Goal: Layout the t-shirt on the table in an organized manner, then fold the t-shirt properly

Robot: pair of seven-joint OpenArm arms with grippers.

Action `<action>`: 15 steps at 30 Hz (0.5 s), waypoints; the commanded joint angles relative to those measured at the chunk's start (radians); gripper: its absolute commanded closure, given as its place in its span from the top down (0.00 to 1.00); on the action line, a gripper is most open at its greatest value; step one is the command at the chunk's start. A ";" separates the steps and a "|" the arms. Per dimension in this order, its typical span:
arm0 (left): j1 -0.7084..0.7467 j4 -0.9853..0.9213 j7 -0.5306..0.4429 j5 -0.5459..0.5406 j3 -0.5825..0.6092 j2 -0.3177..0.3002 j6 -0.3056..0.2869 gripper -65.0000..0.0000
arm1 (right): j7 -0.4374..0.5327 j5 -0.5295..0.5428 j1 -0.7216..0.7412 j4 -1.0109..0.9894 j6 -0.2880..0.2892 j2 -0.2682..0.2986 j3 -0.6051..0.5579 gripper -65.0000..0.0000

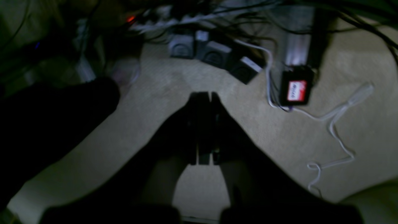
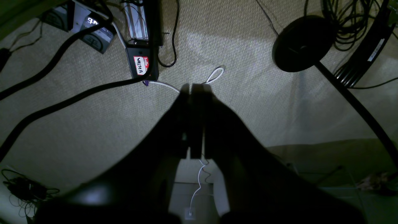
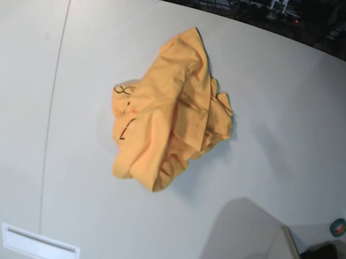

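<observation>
White table [image 3: 309, 120] (broad margins) around crumpled t-shirt [image 3: 168, 118]

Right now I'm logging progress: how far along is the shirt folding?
Nothing looks done: the t-shirt lies crumpled in a heap on the table. Nothing is in hand; both wrist views show closed, empty jaws over carpet. Spreading it flat and folding remain.

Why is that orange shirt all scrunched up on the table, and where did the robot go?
The orange-yellow t-shirt lies crumpled in a heap near the middle of the white table, not spread out or folded yet. Nothing is touching it. Neither arm shows over the table; both wrist cameras look down at carpet and cables. The left gripper and right gripper are both shut and empty.
</observation>
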 commanded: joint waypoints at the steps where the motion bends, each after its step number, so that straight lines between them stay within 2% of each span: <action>1: -0.002 0.001 -0.004 -0.003 0.000 -0.001 0.003 0.00 | 0.002 0.001 -0.008 0.001 -0.012 0.007 0.004 0.00; 15: -0.008 0.001 -0.009 -0.006 0.000 -0.001 0.003 0.00 | 0.003 0.001 -0.008 0.001 -0.012 0.000 0.004 0.00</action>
